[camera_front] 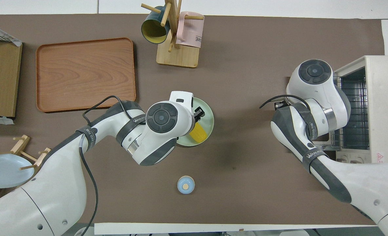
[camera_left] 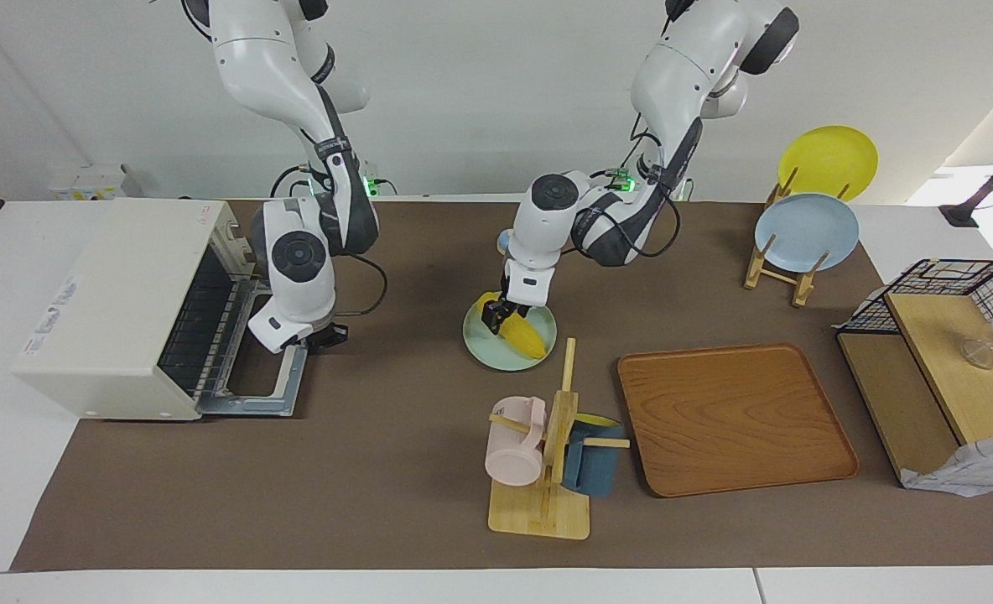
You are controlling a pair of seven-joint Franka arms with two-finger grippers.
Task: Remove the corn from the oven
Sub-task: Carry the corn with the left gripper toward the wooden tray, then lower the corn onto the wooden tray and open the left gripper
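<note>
The yellow corn (camera_left: pixel 523 337) lies on a pale green plate (camera_left: pixel 475 340) in the middle of the table, outside the oven; it also shows in the overhead view (camera_front: pixel 199 133). My left gripper (camera_left: pixel 498 314) is down on the plate with its fingers still open around the end of the corn nearer the robots. The cream-white oven (camera_left: pixel 119 302) stands at the right arm's end of the table with its door (camera_left: pixel 253 394) folded down flat and its wire rack (camera_front: pixel 354 111) bare. My right gripper (camera_left: pixel 327 335) hangs low over the open door's edge, holding nothing that shows.
A wooden tray (camera_left: pixel 731 419) lies beside the plate toward the left arm's end. A mug tree (camera_left: pixel 547 453) with a pink and a blue mug stands farther from the robots than the plate. A small blue cup (camera_front: pixel 185 184) sits nearer the robots. A plate rack (camera_left: pixel 805 235) and a wire shelf (camera_left: pixel 941 352) stand at the left arm's end.
</note>
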